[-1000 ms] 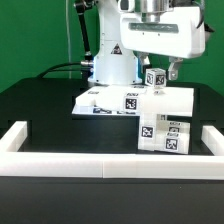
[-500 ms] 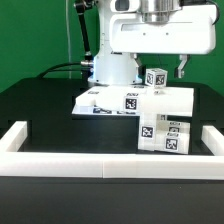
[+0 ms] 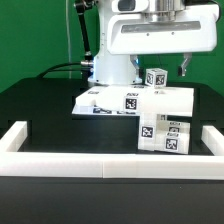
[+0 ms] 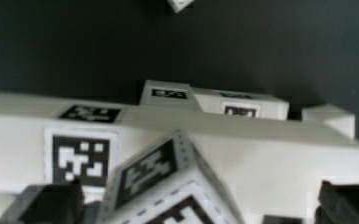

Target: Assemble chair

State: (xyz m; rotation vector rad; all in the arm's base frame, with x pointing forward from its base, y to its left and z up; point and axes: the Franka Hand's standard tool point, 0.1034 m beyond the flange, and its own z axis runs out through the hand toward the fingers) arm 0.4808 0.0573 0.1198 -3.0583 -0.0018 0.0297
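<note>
**Open gripper hangs over chair parts**

Exterior view: the gripper (image 3: 161, 68) hangs with its jaws spread wide, gripping nothing. A small tagged block (image 3: 155, 78) stands between its fingers, on top of the white chair (image 3: 172, 100) directly below. Wrist view: the gripper (image 4: 194, 208) shows one dark finger (image 4: 48, 202) on each side of the block (image 4: 158, 182), with the chair (image 4: 274, 150) slabs spreading beneath.
</note>
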